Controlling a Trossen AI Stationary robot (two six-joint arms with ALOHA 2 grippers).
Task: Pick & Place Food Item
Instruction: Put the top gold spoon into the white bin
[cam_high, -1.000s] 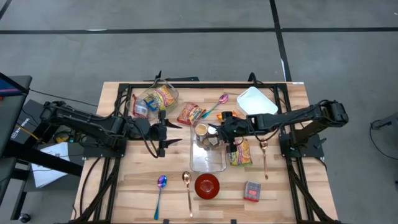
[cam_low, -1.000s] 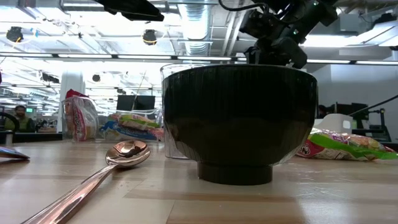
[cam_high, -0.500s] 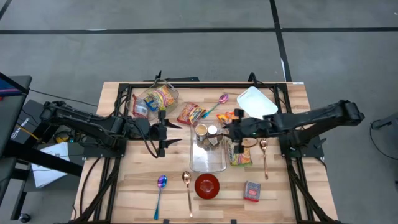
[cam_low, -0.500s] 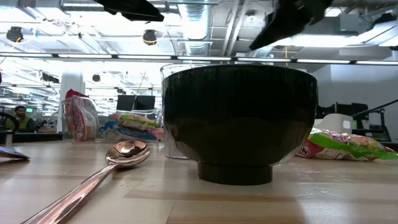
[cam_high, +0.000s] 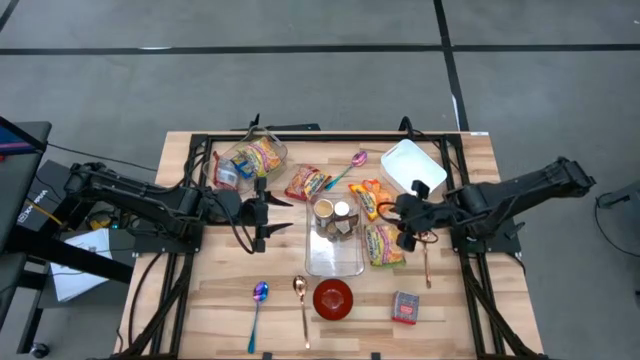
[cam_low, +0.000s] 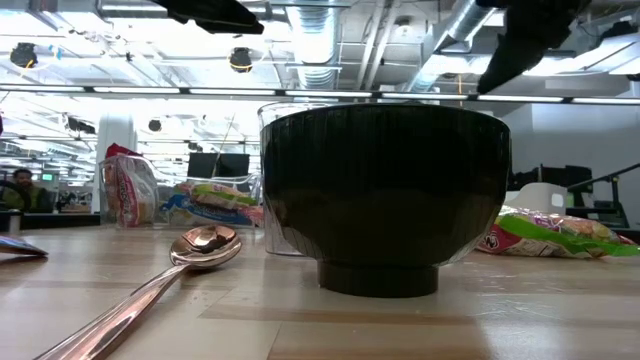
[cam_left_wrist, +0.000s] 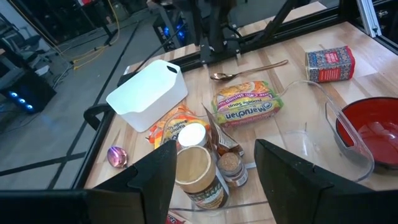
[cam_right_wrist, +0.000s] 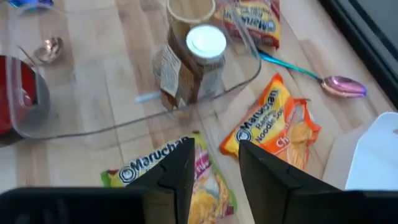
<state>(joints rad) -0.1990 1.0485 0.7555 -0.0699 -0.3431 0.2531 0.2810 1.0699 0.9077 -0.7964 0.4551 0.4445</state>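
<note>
Green noodle packet (cam_high: 383, 244) lies lengthwise toward the table's front, beside the empty, parted right gripper (cam_high: 405, 236).

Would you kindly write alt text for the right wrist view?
The right end effector, open and empty, hangs over noodle packets beside a clear tray holding jars; a purple spoon lies beyond.

A grey concrete floor (cam_high: 300, 70) with dark lines surrounds the wooden table (cam_high: 440, 300); ceiling ducts (cam_low: 320, 40) run overhead.
</note>
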